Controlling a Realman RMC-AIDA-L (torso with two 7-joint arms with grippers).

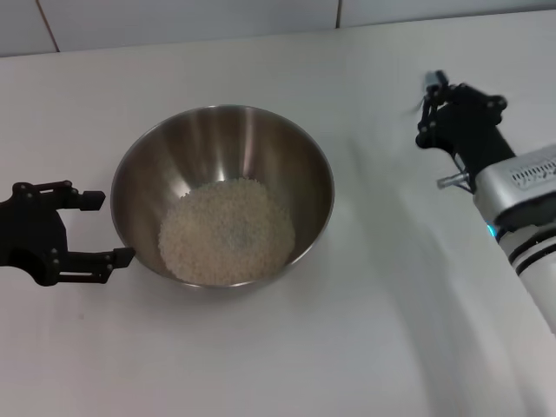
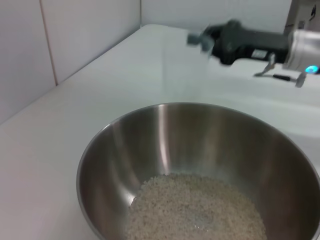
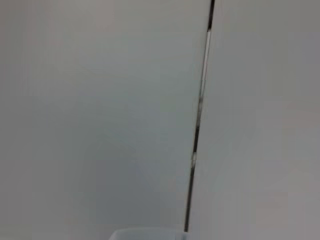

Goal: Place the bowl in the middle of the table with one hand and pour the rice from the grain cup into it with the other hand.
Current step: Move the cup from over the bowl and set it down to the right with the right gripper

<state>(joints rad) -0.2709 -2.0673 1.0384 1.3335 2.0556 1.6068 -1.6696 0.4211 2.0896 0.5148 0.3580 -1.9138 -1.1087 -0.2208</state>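
The shiny steel bowl [image 1: 222, 193] stands on the white table [image 1: 278, 365] near its middle and holds a mound of pale rice [image 1: 227, 231]. My left gripper [image 1: 111, 228] is open just left of the bowl's rim, not touching it. The left wrist view shows the bowl [image 2: 165, 135] and the rice [image 2: 195, 210] close up. My right gripper [image 1: 426, 109] is off to the back right, away from the bowl, shut on the small clear grain cup [image 1: 433, 83]. The cup's rim shows in the right wrist view [image 3: 145, 234]. The right gripper [image 2: 210, 42] also shows in the left wrist view.
A white tiled wall [image 1: 174, 22] runs along the table's far edge and, in the left wrist view, a tiled wall [image 2: 30, 55] borders the table at one side. The right wrist view shows mostly wall with one dark tile joint [image 3: 200, 110].
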